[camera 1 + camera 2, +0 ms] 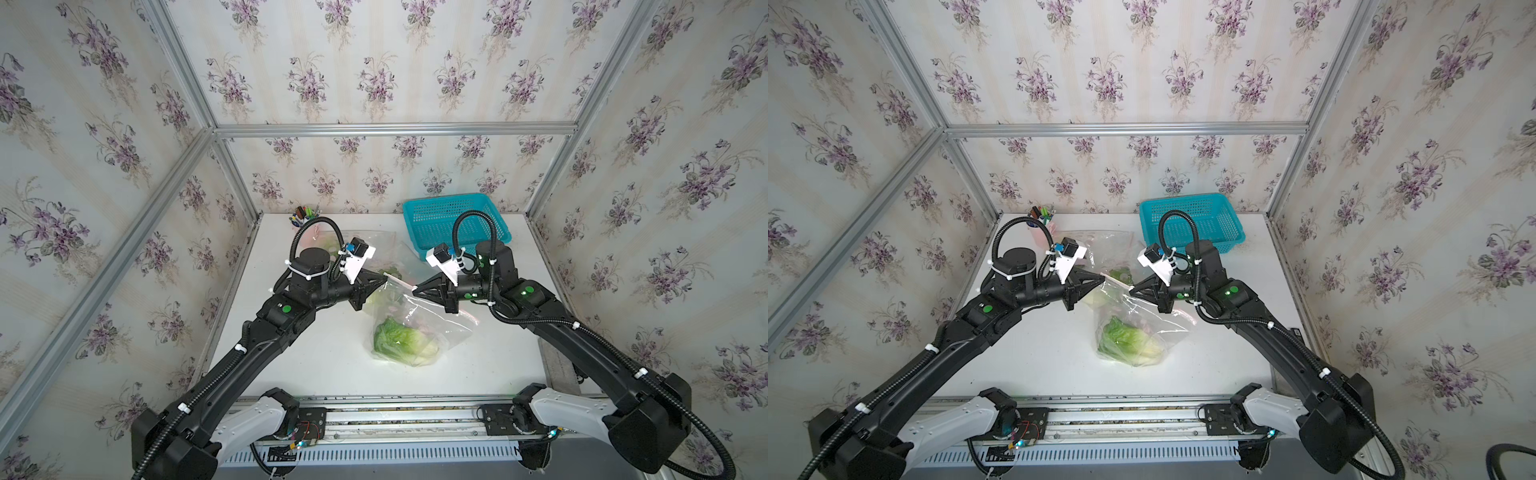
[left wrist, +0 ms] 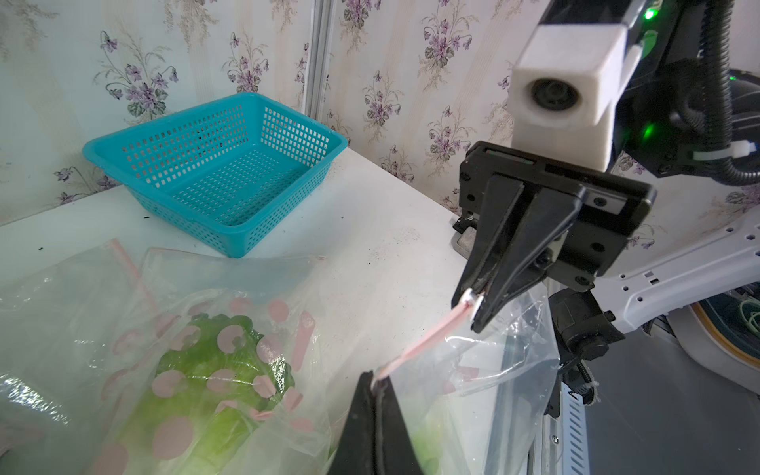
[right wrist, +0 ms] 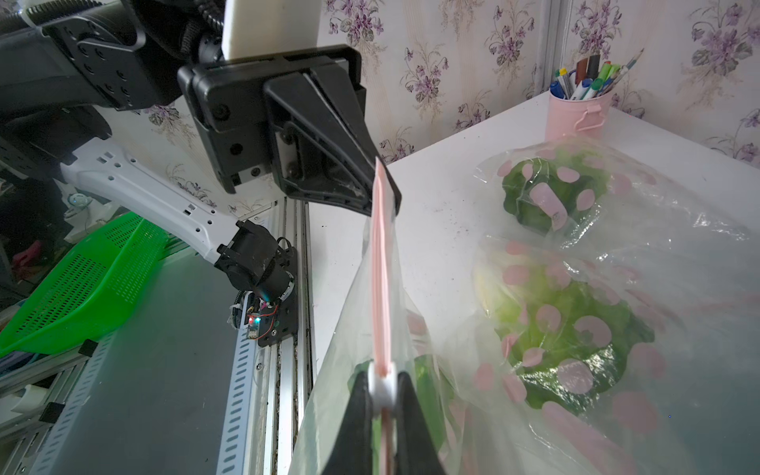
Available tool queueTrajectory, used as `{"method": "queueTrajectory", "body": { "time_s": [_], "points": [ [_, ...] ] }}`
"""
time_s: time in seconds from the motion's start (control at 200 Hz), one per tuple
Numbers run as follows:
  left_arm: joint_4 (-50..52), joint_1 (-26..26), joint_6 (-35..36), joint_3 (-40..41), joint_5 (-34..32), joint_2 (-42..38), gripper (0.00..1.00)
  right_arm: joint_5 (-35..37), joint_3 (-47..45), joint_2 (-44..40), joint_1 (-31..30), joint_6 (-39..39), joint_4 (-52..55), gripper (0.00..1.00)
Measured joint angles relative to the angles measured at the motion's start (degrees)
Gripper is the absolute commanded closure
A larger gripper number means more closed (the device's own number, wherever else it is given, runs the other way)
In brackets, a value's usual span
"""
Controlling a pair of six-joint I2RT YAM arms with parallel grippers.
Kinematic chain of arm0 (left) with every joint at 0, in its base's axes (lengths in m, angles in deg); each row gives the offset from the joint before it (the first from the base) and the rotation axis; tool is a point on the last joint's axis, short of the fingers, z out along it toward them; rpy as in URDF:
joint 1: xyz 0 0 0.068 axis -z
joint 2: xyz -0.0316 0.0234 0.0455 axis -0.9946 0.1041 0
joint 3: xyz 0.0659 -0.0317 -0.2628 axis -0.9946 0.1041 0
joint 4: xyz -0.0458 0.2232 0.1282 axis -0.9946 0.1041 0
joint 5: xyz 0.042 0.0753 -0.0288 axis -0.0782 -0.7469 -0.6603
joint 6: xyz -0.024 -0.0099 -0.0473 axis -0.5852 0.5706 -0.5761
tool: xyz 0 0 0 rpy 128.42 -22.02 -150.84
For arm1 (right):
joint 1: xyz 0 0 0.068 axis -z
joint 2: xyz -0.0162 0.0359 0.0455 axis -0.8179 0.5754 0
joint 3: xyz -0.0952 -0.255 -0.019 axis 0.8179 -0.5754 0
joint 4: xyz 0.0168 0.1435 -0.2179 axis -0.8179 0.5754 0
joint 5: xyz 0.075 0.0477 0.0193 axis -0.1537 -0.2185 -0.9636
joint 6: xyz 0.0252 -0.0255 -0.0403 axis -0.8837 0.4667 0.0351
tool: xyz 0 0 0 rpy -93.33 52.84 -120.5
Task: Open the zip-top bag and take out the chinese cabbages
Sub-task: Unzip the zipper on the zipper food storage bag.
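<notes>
The left gripper (image 1: pixel 384 279) is clamped on one end of the zip-top bag's (image 1: pixel 432 320) pink seal strip (image 2: pixel 423 341). The right gripper (image 1: pixel 416 289) pinches the white slider (image 2: pixel 469 298) at the other end. The chinese cabbages (image 1: pixel 399 343) lie in the bag's sagging bottom on the table (image 1: pixel 311 353). Behind it, a pink-dotted bag (image 2: pixel 74 312) holds a leafy head (image 2: pixel 214 362). A teal basket (image 1: pixel 444 200) and a pen cup (image 3: pixel 573 115) stand by the back wall.

In both top views the pen cup (image 1: pixel 306 212), at eleven o'clock on the surface (image 1: pixel 316 365), is half hidden behind the left arm's cable (image 1: pixel 321 219). The chinese cabbages (image 1: pixel 395 338) blur through the zip-top bag (image 1: pixel 451 322); their count cannot be told.
</notes>
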Motion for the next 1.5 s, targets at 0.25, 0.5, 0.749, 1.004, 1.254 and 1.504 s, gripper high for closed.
{"method": "queueTrajectory", "body": {
  "time_s": [0.25,0.5,0.749,1.004,1.254,1.504],
  "points": [
    [1.84,-2.62,-0.42,0.35,-2.43,-3.72,1.0,2.45,-2.23,-1.6,2.89,0.22,-0.2,1.0],
    [4.5,-4.81,-0.39,0.33,-4.7,-6.58,1.0,3.93,-4.09,-3.08,4.52,0.15,-0.02,1.0],
    [6.82,-6.6,-0.33,0.07,-5.81,-7.93,1.0,4.39,-4.48,-4.28,5.27,0.02,0.74,1.0],
    [7.65,-7.61,0.02,-0.42,-6.62,-8.63,1.0,4.92,-4.92,-4.68,6.75,0.04,1.66,1.0],
    [8.61,-7.98,0.04,-0.7,-6.91,-8.9,1.0,6.78,-4.92,-4.85,7.37,0.02,2.78,1.0],
    [9.03,-8.24,0.11,-0.96,-6.97,-8.96,1.0,8.17,-4.76,-5.03,8.02,0.02,3.32,1.0]
  ]
}}
